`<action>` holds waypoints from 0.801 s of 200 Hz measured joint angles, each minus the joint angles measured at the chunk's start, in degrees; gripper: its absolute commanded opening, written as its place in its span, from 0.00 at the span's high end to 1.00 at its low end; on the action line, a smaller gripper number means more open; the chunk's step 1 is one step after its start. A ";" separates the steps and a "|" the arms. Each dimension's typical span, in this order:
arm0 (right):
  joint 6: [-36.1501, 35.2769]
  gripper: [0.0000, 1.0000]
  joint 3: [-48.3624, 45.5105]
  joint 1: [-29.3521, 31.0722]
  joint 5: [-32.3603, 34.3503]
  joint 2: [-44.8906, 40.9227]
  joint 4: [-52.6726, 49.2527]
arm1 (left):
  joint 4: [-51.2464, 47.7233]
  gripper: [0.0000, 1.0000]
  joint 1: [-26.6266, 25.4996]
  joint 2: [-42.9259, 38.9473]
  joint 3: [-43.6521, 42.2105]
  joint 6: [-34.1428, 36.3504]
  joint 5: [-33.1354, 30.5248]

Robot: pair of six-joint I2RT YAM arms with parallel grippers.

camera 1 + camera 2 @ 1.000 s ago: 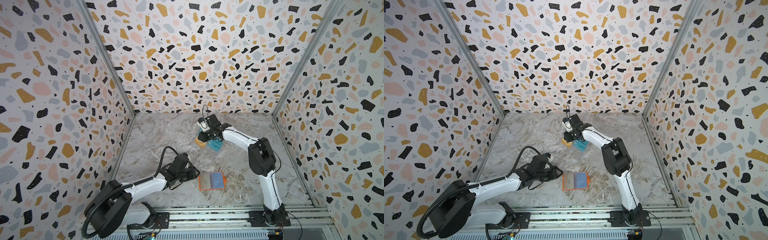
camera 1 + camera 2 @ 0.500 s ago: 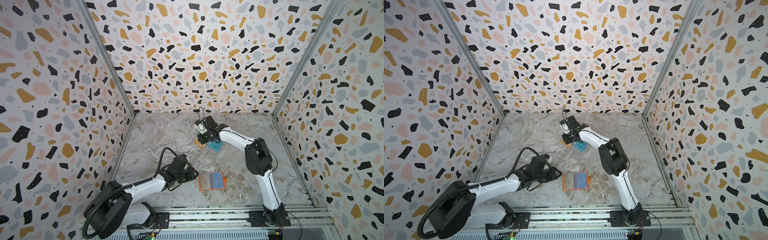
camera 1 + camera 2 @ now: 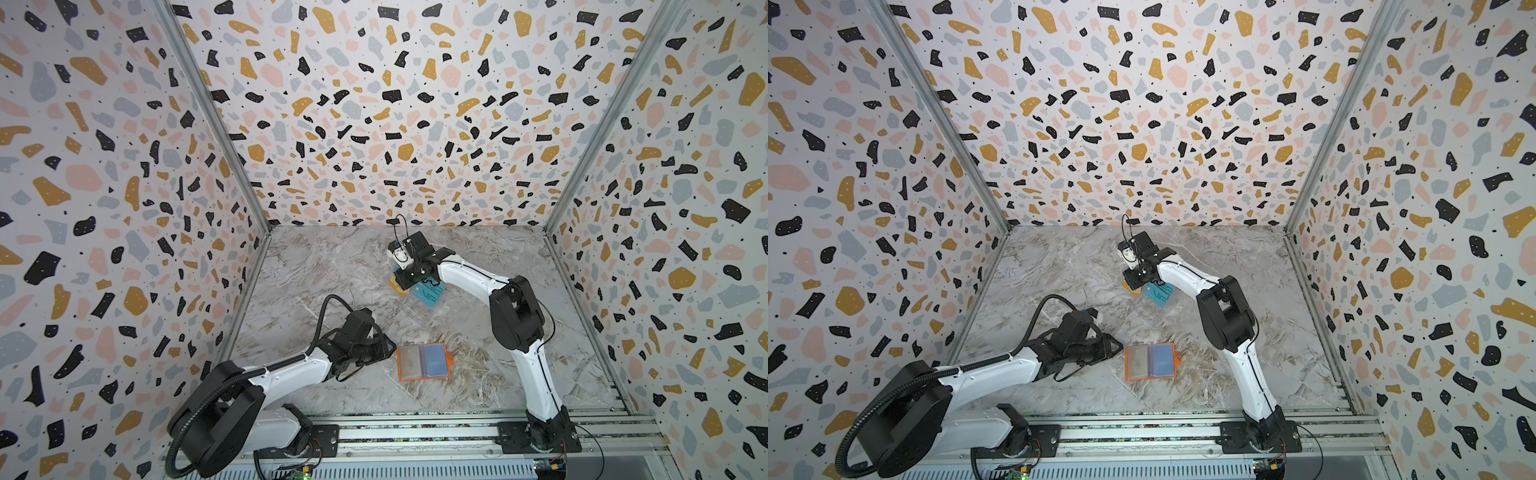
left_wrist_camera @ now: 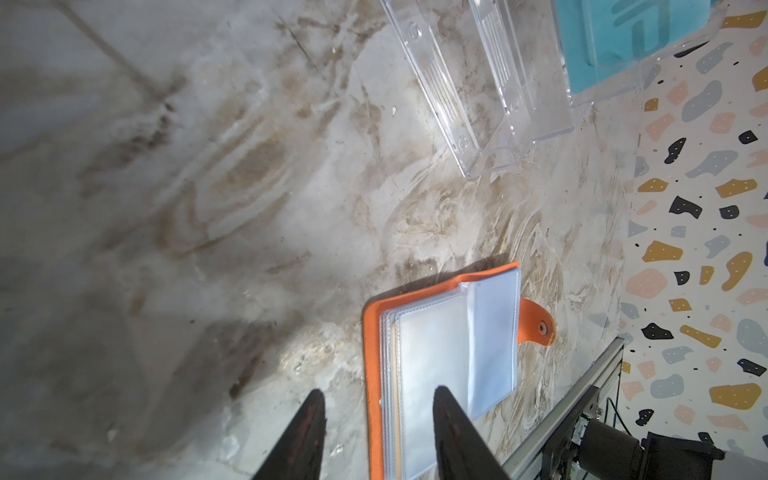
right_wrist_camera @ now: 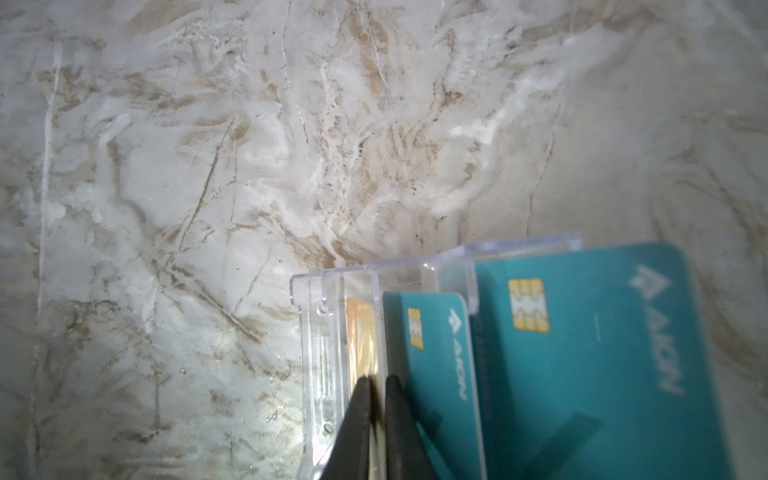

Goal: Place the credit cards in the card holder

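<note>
Gold card (image 5: 360, 332) pinched in right claw (image 5: 379, 381), card holder (image 4: 432, 353) beside left claw (image 4: 379, 391)

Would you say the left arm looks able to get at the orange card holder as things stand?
Probably yes: the left gripper hangs open over one edge of the card holder, with nothing between them.

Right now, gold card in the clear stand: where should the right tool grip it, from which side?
Pinch the gold card by its free top edge, coming down along its plane, jaws across the thin faces. It stands on edge in a slot of the clear stand, a teal card in the next slot, so only that edge is reachable. The right tool looks closed there.
</note>
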 measured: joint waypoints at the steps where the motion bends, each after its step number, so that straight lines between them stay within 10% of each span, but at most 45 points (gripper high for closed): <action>1: -0.07 0.88 0.00 0.00 0.02 0.00 0.00 | 0.00 0.55 0.00 0.00 0.00 0.00 0.00; 160: -2.80 0.82 0.00 2.08 0.50 -2.93 -1.11 | 0.11 0.54 0.00 0.00 -1.40 0.02 0.00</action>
